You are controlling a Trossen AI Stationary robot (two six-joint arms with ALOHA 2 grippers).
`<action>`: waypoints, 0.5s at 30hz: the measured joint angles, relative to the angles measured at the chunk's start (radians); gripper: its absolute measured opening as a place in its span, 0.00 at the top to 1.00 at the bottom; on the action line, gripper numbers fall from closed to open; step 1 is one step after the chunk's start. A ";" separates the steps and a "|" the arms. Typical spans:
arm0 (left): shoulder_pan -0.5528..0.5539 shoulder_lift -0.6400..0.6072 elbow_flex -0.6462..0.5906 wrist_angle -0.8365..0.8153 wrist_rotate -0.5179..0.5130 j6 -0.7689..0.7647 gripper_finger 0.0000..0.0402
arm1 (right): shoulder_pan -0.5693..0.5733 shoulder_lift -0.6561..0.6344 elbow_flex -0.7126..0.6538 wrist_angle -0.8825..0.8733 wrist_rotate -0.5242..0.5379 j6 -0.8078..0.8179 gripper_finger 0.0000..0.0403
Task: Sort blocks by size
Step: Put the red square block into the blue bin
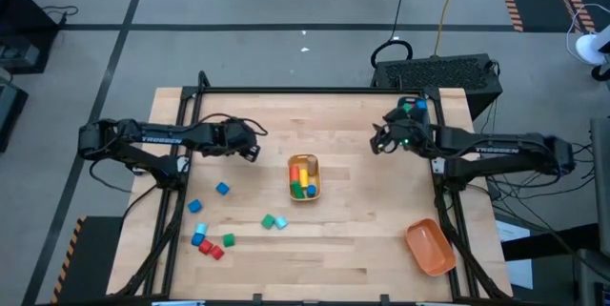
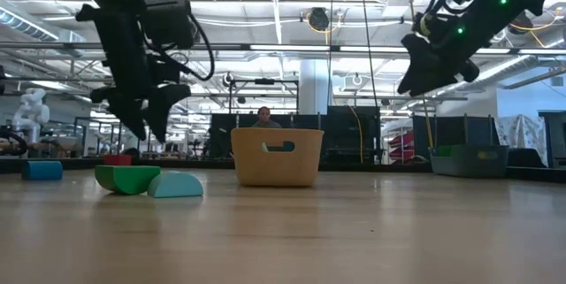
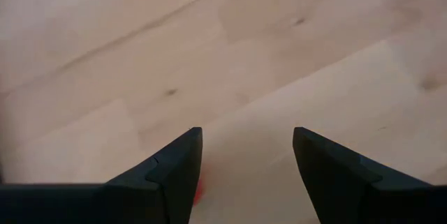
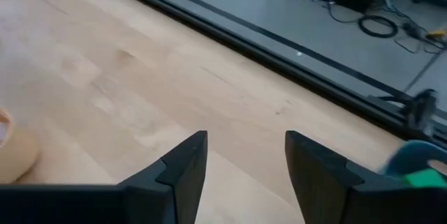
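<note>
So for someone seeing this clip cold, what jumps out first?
Probably the tan bin at the table's middle, already holding several coloured blocks. Next, the loose blocks scattered on the near left of the table, and an orange bin near the right corner. Both arms hang above the wood with nothing held: left gripper and right gripper, fingers apart.

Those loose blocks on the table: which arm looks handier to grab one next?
The left, probably. Its gripper hovers open and empty on the side where the loose blocks lie. The right gripper, also open, hangs beyond the yellow bin, farther off.
</note>
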 joint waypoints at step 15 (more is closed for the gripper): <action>0.001 0.000 -0.012 -0.188 -0.079 -0.149 0.44 | 0.021 0.030 0.000 0.046 0.002 0.001 0.56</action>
